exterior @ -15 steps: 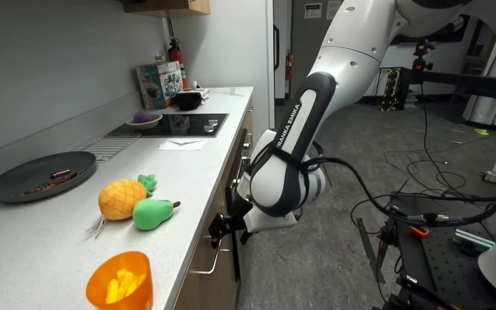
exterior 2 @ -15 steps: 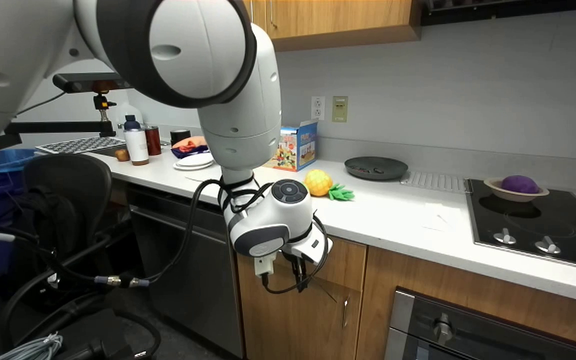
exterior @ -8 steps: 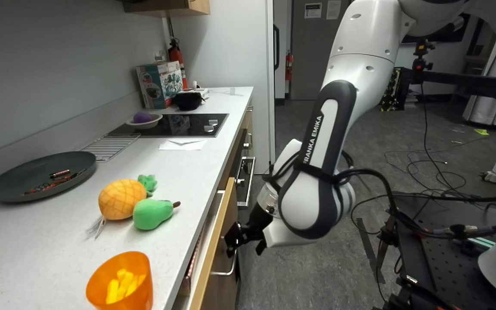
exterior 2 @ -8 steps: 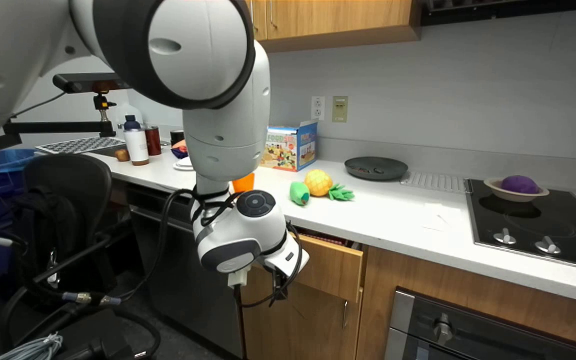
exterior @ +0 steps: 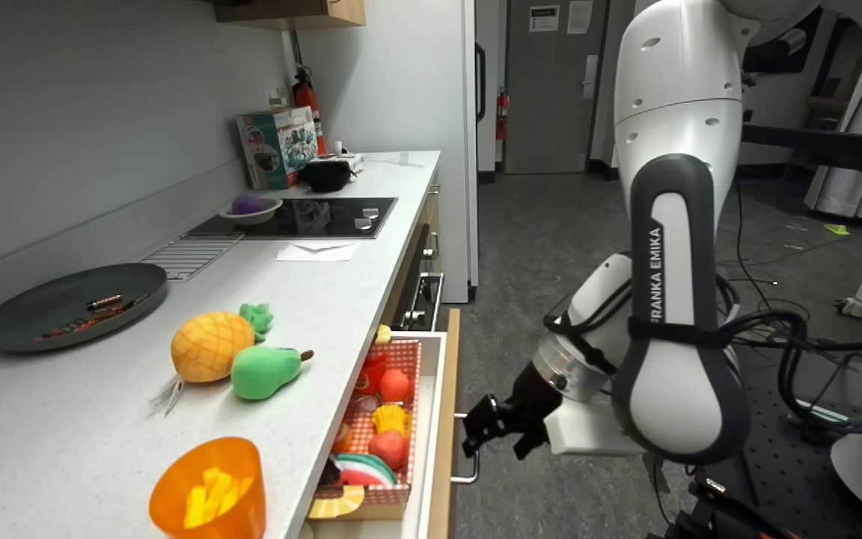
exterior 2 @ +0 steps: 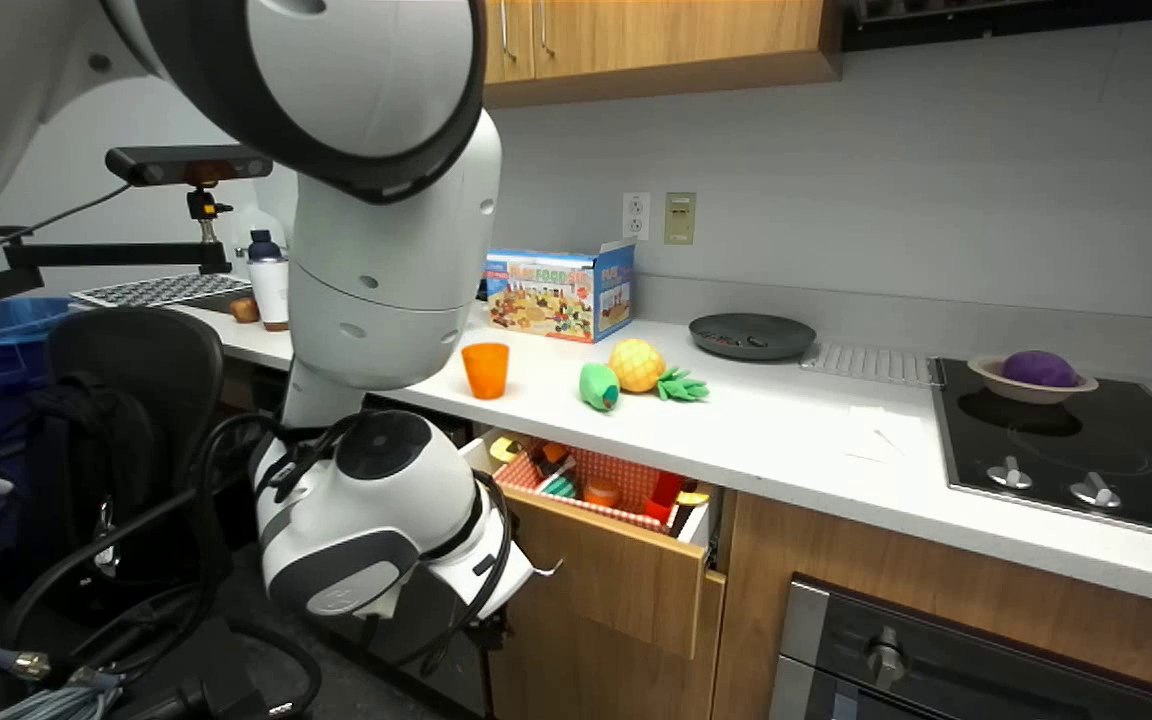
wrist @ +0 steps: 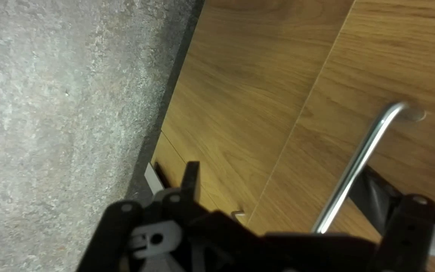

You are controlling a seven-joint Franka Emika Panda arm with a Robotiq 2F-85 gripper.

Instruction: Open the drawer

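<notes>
The drawer is pulled well out below the counter; its wood front (exterior: 444,434) shows edge-on in an exterior view, with pale inner sides. Its front also shows in an exterior view (exterior 2: 606,560) and in the wrist view (wrist: 402,158). The silver bar handle (exterior: 468,479) crosses the wrist view (wrist: 357,162) diagonally. My gripper (exterior: 497,445) is at the handle. In the wrist view my gripper (wrist: 281,173) is open, fingers wide apart; one finger passes behind the bar, the other is free over the lower cabinet front. In an exterior view the arm hides the gripper almost wholly.
A red-checked box (exterior: 414,389) of toy food sits in the drawer. On the counter (exterior: 326,299) are an orange cup (exterior: 210,486), green pear (exterior: 266,370), pineapple (exterior: 210,348) and dark pan (exterior: 72,307). A cabinet door (wrist: 240,105) lies below the drawer front. An oven (exterior 2: 936,660) stands beside.
The drawer has gone from closed, to partly open, to well out, baring the toy food box. My gripper has moved away from the counter with the handle.
</notes>
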